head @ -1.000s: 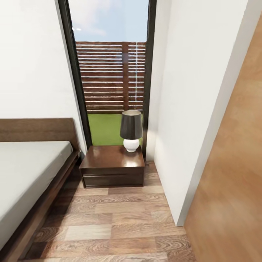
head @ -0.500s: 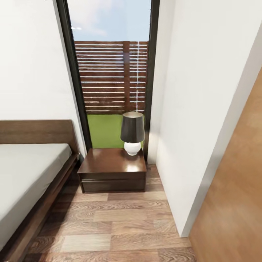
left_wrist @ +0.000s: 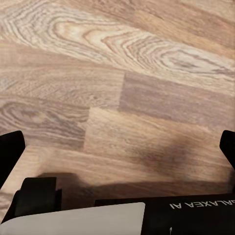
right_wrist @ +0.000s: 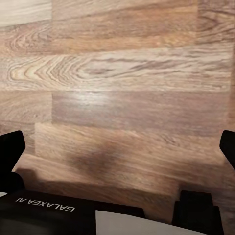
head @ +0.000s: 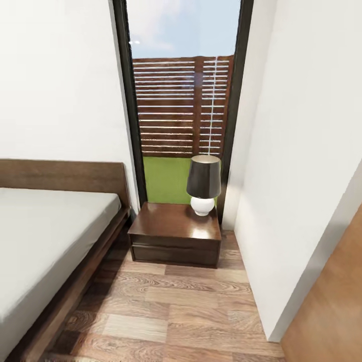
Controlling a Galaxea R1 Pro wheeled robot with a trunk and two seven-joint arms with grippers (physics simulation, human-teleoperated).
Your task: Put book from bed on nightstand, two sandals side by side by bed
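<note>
Bedroom corner, head view. Bed (head: 45,236), frame dark, mattress bare where visible, lies at left; its headboard meets the white wall. Floor (head: 171,311) of wood planks forms an open aisle between the bed's edge and the wall corner at right. Nightstand (head: 176,231) stands just beside the bed under the window; its glossy top is free except the lamp (head: 203,183) at the far right corner, so room remains for a thin, light, stiff book, best pinched at an edge. Left hand (left_wrist: 117,147) and right hand (right_wrist: 117,147) hang released, fingers spread, over bare floor. Book and sandals: whereabouts unknown.
</note>
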